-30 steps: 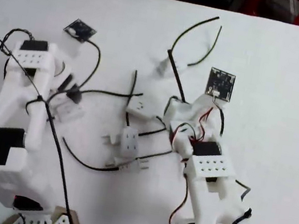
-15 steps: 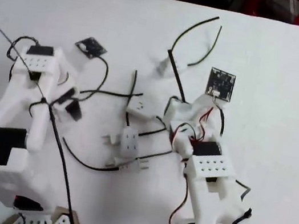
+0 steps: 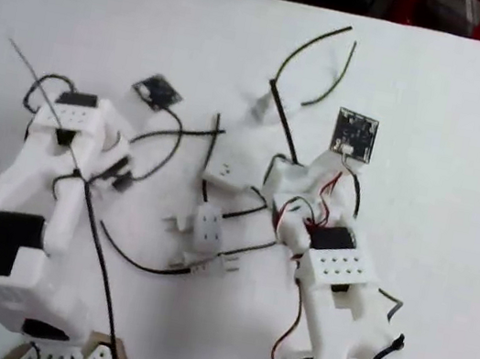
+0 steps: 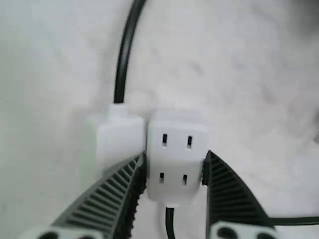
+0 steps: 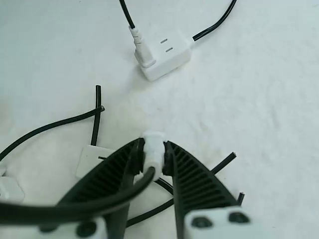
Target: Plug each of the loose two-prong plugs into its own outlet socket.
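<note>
Left wrist view, left tool (image 4: 174, 160) clenched on socket (image 4: 175, 133), black cord (image 4: 121, 64) beside, right tool (image 5: 153, 152) grasping plug (image 5: 153, 142).

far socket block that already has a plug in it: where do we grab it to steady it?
Pinch the socket block across its two long side walls, coming straight down. It lies flat with the slotted face up; the inserted plug takes one short end and its own cable leaves the other, so only the long flanks look free. The far flank is hidden.
</note>
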Controlling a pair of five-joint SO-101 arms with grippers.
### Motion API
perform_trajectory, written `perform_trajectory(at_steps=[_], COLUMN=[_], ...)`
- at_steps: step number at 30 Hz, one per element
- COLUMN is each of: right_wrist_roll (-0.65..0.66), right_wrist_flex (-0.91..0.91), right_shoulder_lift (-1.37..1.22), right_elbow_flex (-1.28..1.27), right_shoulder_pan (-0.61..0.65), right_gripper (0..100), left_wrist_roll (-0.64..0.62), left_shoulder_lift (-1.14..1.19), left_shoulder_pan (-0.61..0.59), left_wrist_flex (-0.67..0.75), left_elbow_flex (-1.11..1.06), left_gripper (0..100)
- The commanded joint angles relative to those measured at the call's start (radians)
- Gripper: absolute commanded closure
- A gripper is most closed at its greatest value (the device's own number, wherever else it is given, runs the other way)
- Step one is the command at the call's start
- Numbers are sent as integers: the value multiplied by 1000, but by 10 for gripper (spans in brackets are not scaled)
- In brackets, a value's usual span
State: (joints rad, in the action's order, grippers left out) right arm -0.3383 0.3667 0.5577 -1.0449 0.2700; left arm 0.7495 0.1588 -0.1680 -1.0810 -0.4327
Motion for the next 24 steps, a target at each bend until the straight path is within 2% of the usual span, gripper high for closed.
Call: perform_trajectory(at_steps=[1, 6, 19, 24], right_wrist_roll=[12, 12, 12, 12], right_wrist_flex=[-13, -13, -13, -13], right_shoulder_lift=[2, 2, 2, 2], right_elbow_flex=[31, 31, 31, 31], right_shoulder_pan=[5, 5, 5, 5], right_gripper=[981, 981, 981, 981], left_wrist_roll=[9, 3, -261, -333], left_shoulder_lift=[10, 12, 2, 1], left_shoulder_pan=[28, 62, 269, 277], left_wrist_flex=[-63, -87, -144, -261], left_elbow_flex=[5, 2, 48, 140], left_gripper=[815, 815, 814, 744])
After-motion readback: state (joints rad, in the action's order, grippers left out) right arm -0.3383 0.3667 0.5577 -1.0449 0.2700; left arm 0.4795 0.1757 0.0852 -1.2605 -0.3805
